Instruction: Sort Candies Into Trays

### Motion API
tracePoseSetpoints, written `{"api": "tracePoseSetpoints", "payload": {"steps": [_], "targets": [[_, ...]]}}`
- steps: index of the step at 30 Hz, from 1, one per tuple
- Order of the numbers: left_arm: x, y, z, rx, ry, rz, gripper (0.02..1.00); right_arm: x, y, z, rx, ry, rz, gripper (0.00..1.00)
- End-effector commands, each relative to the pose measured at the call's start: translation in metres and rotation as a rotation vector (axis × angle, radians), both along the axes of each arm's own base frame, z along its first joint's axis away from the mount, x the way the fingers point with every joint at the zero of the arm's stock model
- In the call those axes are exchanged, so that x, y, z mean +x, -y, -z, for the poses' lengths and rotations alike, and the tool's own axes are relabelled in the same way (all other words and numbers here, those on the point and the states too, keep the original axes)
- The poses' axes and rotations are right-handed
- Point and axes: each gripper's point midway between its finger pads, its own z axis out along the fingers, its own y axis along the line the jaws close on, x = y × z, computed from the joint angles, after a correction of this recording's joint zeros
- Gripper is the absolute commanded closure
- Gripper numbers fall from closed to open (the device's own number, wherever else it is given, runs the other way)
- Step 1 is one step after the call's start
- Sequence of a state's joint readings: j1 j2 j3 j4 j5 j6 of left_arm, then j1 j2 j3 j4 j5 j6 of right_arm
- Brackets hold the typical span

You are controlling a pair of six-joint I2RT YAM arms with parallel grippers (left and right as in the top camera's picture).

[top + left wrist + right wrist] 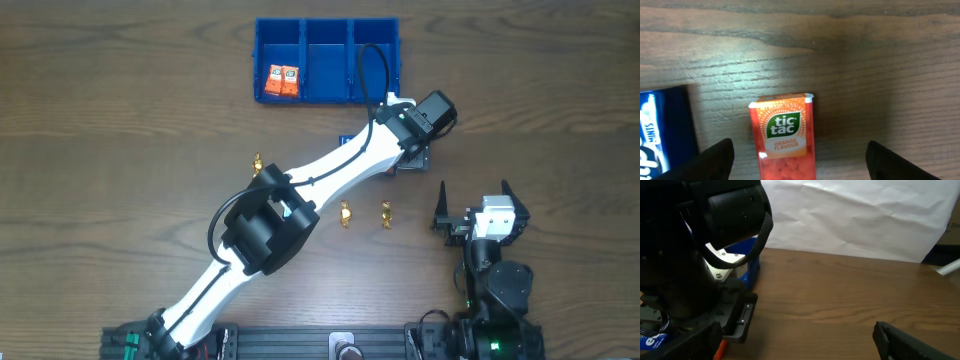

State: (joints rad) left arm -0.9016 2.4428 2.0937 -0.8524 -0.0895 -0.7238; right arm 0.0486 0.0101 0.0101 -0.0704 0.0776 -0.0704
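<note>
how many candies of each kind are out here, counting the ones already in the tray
orange boxes: 3 (two in the left compartment of the blue tray, one on the table between the fingers of the left end effector)
gold-wrapped candies: 3
blue packet: 1
total: 7 in view

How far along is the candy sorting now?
Done: two small orange plastic candy boxes lie in the left compartment of the blue plastic tray. In hand: the left pincer stands open around a third orange box on the wooden table. Left: three gold-wrapped candies and a blue packet.
</note>
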Motion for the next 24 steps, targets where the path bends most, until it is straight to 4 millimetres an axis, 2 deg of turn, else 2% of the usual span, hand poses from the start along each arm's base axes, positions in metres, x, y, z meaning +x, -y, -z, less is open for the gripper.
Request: {"api": "tracePoseSetpoints", "payload": {"steps": [1,5,9,11,13,16,18,21,22,24], "targets": [[0.001,-0.005,0.02,0.003,-0.05,-0.032,0.231,0.0,0.001,0.001,-0.009,0.0,0.002,0.003],[0.002,-0.006,0.02,0.003,-0.049,-0.034,0.308,0.0,0.001,0.001,-0.009,0.0,0.002,0.003],[0.002,-0.009,0.029,0.014,-0.065,-0.039,0.356,0.0,0.001,0.001,-0.009,0.0,0.002,0.003],[0.0,-0.01,0.034,0.022,-0.074,-0.038,0.45,0.0,0.001,0.001,-0.009,0.0,0.002,0.003],[0.0,-0.01,0.034,0.023,-0.073,-0.039,0.603,0.0,0.001,0.001,-0.009,0.0,0.002,0.003],[0.005,-0.012,0.028,0.019,-0.057,-0.047,0.658,0.0,0.001,0.001,-0.009,0.0,0.002,0.003],[0.015,-0.016,0.006,0.003,-0.015,-0.06,0.667,0.0,0.001,0.001,-0.009,0.0,0.002,0.003],[0.043,-0.032,-0.069,-0.02,0.15,-0.06,0.658,0.0,0.001,0.001,-0.009,0.0,0.002,0.003],[0.055,-0.045,-0.102,-0.026,0.221,-0.07,0.656,0.0,0.001,0.001,-0.009,0.0,0.002,0.003],[0.075,-0.074,-0.151,-0.049,0.307,-0.093,0.658,0.0,0.001,0.001,-0.009,0.0,0.002,0.003]]}}
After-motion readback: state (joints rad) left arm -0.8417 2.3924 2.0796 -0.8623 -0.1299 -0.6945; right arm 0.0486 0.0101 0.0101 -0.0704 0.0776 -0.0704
